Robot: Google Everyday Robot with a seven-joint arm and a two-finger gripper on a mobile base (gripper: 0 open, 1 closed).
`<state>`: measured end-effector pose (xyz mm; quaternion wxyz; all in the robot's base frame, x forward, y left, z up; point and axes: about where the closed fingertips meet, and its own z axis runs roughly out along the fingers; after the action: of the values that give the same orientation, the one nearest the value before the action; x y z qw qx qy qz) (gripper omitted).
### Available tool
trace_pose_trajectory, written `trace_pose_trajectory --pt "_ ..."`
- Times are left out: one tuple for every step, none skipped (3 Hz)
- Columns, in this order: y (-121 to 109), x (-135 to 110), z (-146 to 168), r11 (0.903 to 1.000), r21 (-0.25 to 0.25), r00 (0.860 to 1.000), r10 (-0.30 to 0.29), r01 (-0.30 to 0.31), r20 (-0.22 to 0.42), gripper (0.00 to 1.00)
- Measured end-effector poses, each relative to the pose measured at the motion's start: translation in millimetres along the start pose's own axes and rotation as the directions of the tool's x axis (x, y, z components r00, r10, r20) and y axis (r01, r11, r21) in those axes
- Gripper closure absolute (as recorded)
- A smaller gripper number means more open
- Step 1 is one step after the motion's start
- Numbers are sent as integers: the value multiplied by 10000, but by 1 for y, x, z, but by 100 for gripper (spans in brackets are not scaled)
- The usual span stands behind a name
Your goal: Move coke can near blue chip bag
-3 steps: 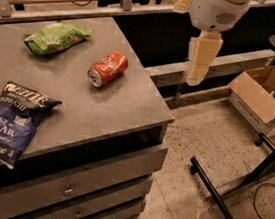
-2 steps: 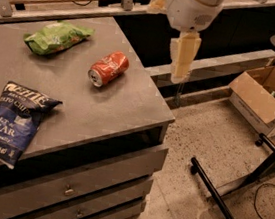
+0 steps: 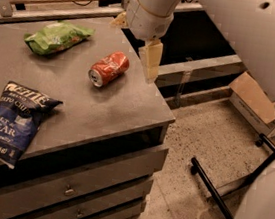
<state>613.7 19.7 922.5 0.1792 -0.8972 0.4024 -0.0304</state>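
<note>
The coke can (image 3: 109, 68), red-orange with a silver end, lies on its side on the grey table (image 3: 102, 112), right of middle. The blue chip bag (image 3: 12, 123), dark navy with white lettering, lies flat at the table's front left edge, well apart from the can. My gripper (image 3: 135, 48) hangs from the white arm (image 3: 248, 30) above the table's right rear part, just right of and above the can. It is open and empty: one cream finger (image 3: 150, 62) points down beside the can, and the other finger (image 3: 120, 20) peeks out behind the wrist.
A green chip bag (image 3: 57, 36) lies at the table's back left. The table has drawers (image 3: 69, 191) below and ends just right of the can. A cardboard box (image 3: 252, 99) and a black stand leg (image 3: 212, 189) are on the speckled floor to the right.
The arm has swung left from beyond the table's right edge, and the gripper is now over the table close beside the can. The can and both bags have not moved.
</note>
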Motion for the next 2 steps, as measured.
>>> trace_pose_trajectory --pt "-21 -8 44 9965 -437 9973 -724 720 -89 0" --pt "-31 -14 66 9930 -603 9948 -1015 1014 5 0"
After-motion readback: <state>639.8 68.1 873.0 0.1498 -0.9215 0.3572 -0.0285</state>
